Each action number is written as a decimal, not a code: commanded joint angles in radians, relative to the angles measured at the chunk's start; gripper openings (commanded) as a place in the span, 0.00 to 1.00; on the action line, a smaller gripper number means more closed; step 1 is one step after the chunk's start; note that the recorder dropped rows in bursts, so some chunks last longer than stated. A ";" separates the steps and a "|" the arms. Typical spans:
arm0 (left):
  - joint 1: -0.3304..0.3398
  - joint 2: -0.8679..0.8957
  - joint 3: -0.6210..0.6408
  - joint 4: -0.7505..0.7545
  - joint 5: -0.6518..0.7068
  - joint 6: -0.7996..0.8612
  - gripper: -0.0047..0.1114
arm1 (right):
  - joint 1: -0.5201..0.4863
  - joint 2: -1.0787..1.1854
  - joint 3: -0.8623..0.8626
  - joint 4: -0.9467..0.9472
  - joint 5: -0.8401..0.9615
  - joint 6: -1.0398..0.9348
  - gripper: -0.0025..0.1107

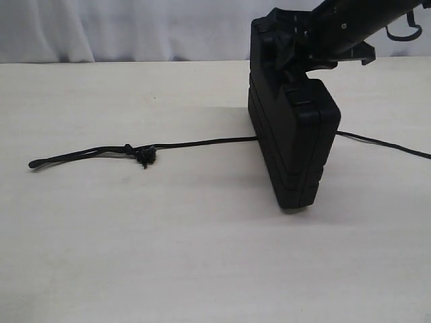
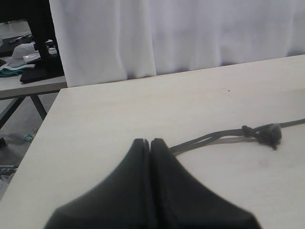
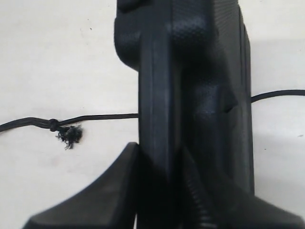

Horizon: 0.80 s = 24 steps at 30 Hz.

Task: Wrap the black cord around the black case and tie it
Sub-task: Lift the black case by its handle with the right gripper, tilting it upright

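Note:
The black case (image 1: 296, 141) stands upright on one narrow edge on the table, and the black cord (image 1: 202, 142) runs under it and out on both sides. The cord's frayed knot (image 1: 145, 155) and doubled end lie to the left. My right gripper (image 1: 289, 50) comes down from above and is shut on the case's handle; the right gripper (image 3: 159, 152) has one finger on each side of that handle. The knot (image 3: 69, 133) lies on the table beside the case. My left gripper (image 2: 150, 141) is shut and empty, hovering near the cord's doubled end (image 2: 214, 138).
The pale table (image 1: 202, 256) ends at a white curtain (image 1: 135, 27) at the back. In the left wrist view the table's side edge (image 2: 45, 124) drops off, with another cluttered table (image 2: 28, 57) beyond it.

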 commanded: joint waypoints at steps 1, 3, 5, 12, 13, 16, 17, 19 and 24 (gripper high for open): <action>0.001 -0.002 0.002 -0.007 -0.011 -0.001 0.04 | -0.016 0.034 0.018 -0.148 0.011 0.001 0.21; 0.001 -0.002 0.002 -0.007 -0.011 -0.001 0.04 | -0.016 0.034 0.018 -0.174 0.011 0.001 0.21; 0.001 -0.002 0.002 -0.007 -0.011 -0.001 0.04 | -0.016 0.034 0.018 -0.184 0.013 0.001 0.21; 0.001 -0.002 0.002 -0.007 -0.011 -0.001 0.04 | -0.016 0.034 0.018 -0.220 0.023 0.001 0.21; 0.001 -0.002 0.002 -0.007 -0.011 -0.001 0.04 | -0.016 0.034 0.018 -0.220 0.026 0.001 0.21; 0.001 -0.002 0.002 -0.007 -0.011 -0.001 0.04 | -0.016 0.034 0.018 -0.220 0.032 0.001 0.15; 0.001 -0.002 0.002 -0.007 -0.011 -0.001 0.04 | -0.016 0.034 0.018 -0.220 0.034 0.001 0.11; 0.001 -0.002 0.002 -0.007 -0.011 -0.001 0.04 | -0.016 0.034 0.016 -0.220 0.043 -0.004 0.06; 0.001 -0.002 0.002 -0.007 -0.011 -0.001 0.04 | -0.016 0.019 0.016 -0.220 0.045 -0.004 0.06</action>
